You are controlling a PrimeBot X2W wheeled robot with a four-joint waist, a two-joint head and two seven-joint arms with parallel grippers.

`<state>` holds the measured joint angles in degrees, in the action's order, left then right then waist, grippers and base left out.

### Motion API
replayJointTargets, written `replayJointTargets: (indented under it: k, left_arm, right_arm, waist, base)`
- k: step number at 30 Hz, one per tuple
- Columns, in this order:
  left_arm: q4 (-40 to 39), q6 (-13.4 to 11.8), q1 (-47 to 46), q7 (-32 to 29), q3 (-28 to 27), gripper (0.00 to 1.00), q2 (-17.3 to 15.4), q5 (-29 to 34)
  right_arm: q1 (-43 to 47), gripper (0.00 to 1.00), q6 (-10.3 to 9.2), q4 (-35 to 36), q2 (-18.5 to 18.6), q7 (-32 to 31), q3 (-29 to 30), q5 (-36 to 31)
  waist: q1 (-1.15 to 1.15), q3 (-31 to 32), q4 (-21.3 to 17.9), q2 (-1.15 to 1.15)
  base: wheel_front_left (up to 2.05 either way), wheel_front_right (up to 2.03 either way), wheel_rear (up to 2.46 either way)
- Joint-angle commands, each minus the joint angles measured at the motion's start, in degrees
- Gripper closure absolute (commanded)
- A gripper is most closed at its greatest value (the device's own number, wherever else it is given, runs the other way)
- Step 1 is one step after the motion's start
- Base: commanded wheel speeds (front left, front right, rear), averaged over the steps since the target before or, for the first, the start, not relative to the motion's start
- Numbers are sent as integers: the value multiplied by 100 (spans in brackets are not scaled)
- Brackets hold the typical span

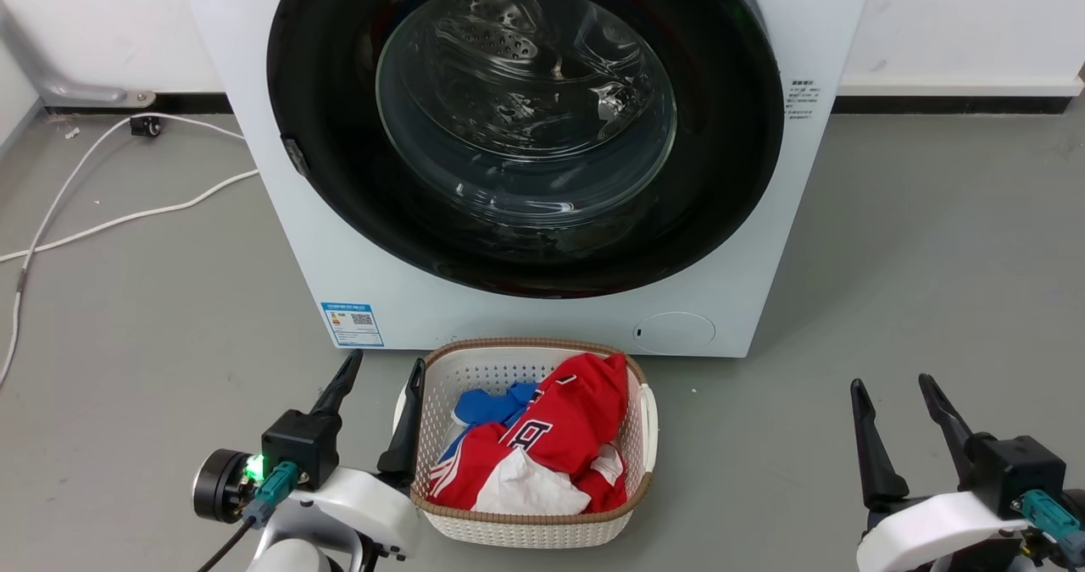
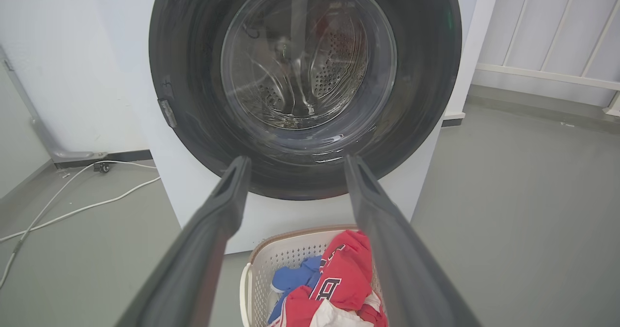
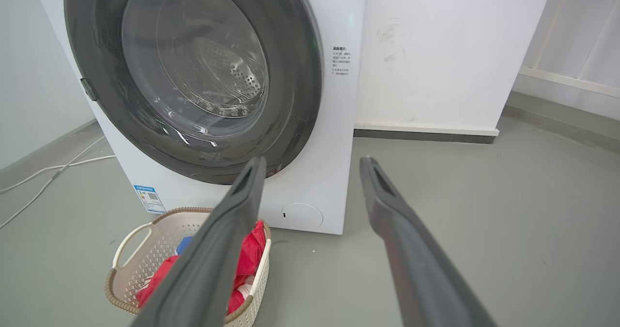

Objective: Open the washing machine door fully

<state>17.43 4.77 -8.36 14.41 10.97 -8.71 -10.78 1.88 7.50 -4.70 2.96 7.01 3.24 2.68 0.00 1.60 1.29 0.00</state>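
The washing machine door (image 1: 525, 123) sits shut against the front of the washing machine (image 1: 525, 318), taking up the top centre of my head view. Both grippers are low and well short of it. The left gripper (image 1: 386, 358) at the lower left has its fingers spread and holds nothing. The right gripper (image 1: 891, 380) at the lower right is spread and empty too.

I judge the door to be stiff and fairly heavy, with that bulging glass in the middle. The glossy black ring looks slippery, so squeezing its face would get me nowhere. The one feature I can see to hook is a small grey tab (image 1: 295, 157) on the door's left edge. I take it for the catch side, which would put the hinge on the right. I expect the latch to resist and then let go suddenly, so I'd pull steadily rather than jerk.

A laundry basket (image 1: 441, 369) full of red, blue and white clothes (image 1: 559, 428) stands just in front of the machine at bottom centre, right beside my left fingers. I cannot tell whether the door's lower edge clears its rim. White cables (image 1: 127, 216) trail over the floor at the left, well apart from the door. If the door swings rightward, my right arm may be in its path.
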Motion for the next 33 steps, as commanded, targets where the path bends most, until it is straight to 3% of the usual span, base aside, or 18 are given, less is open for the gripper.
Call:
replayJointTargets:
  k: [1,23,24,25,26,31,33]
  left_arm:
    - [18,-33,-68,51,24,0,-22,83]
    - [16,-166,13,-91,-34,0,-37,-233]
    - [8,-177,15,-103,-30,0,-42,-235]
    - [-1,-186,15,-106,-25,0,-43,-243]
    - [-6,-181,12,-116,-22,0,-49,-249]
    - [-9,-219,-16,-135,-21,0,-71,-268]
    - [-18,-229,-14,-136,-25,0,-60,-302]
  right_arm:
    - [55,0,-2,-6,-13,48,17,-16]
    - [-63,0,-1,-158,-13,126,38,255]
    - [-64,28,-1,-166,-13,97,29,261]
    - [-69,69,-1,-165,-13,79,24,273]
    - [-74,100,-1,-164,-13,81,26,290]
    - [-107,100,-1,-177,-11,-42,121,574]
    - [-144,100,-1,-204,-11,-122,235,1020]
  waist:
    - [0,5,3,0]
    - [0,-14,-2,0]
    - [0,-18,-1,0]
    - [0,-22,0,0]
    - [0,-26,0,0]
    - [0,-46,-7,0]
    - [0,-56,-9,0]
  base:
    - [0,0,0]
    - [0,0,0]
    - [0,0,0]
    - [0,0,0]
    - [0,0,0]
    - [0,0,0]
    - [0,0,0]
